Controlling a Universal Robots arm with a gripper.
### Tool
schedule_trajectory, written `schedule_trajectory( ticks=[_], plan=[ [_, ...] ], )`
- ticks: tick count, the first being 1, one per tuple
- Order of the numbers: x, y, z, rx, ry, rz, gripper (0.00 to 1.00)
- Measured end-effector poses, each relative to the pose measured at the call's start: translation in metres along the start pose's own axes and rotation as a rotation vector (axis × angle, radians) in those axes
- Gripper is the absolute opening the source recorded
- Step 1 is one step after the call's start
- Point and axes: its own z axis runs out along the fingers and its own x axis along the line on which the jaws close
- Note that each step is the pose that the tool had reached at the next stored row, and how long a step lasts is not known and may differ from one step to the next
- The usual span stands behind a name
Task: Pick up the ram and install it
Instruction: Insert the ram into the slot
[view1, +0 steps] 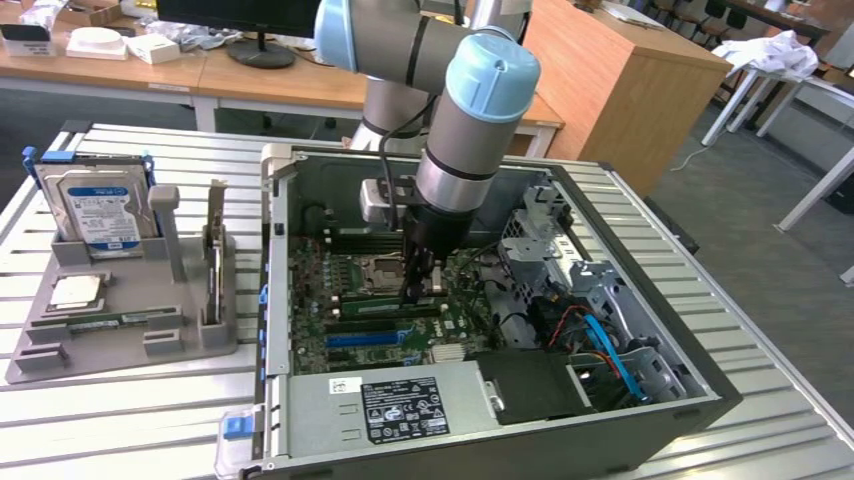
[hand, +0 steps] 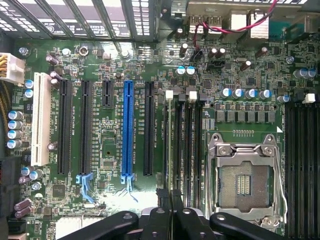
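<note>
Gripper (hand: 170, 196) is down inside the PC case (view1: 694, 385) with its jaws pinched together on the top edge of the ram (hand: 167, 145). As far as I can tell, the stick is standing edge-on in the slot nearest the black expansion slot (hand: 148, 130), so it looks picked and mostly placed, though whether it's fully clicked in I can't say. Room's tight: empty ram slots (hand: 192, 145) and CPU socket (hand: 242, 185) sit just beside, and the white latch (hand: 169, 93) is at the far end.
</note>
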Motion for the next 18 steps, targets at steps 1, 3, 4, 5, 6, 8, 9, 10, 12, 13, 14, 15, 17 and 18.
schedule_trajectory(
  ticks=[1,3,4,5,6,8,9,10,12,13,14,15,17,18],
  plan=[
    [0.0002,0.0003,0.0,0.0,0.0,0.0,0.12],
    [0.0002,0.0005,0.0,0.0,0.0,0.0,0.12],
    [0.0003,0.0005,0.0,0.0,0.0001,0.0,0.12],
    [0.0003,0.0005,0.0,0.0,0.0001,0.0,0.12],
    [0.0003,0.0005,0.0,0.0,0.0001,0.0,0.12],
    [0.0003,0.0005,0.0,-0.0001,0.0,0.0,0.12],
    [0.0003,0.0005,0.0,0.0,0.0,0.0,0.12],
    [0.0003,0.0005,0.0,0.0,0.0001,0.0,0.12],
    [0.0003,0.0005,0.0,-0.0001,0.0,0.0,0.12],
    [0.0003,0.0005,0.0,-0.0001,0.0,0.0,0.12],
    [0.0003,0.0006,0.0,-0.0001,0.0,0.0,0.13],
    [0.0003,0.0006,0.0,-0.0001,0.0,0.0,0.13],
    [0.0003,0.0006,0.0,0.0,0.0,0.0,0.19],
    [0.0003,0.0005,0.0,0.0,0.0,0.0,0.19]
  ],
)
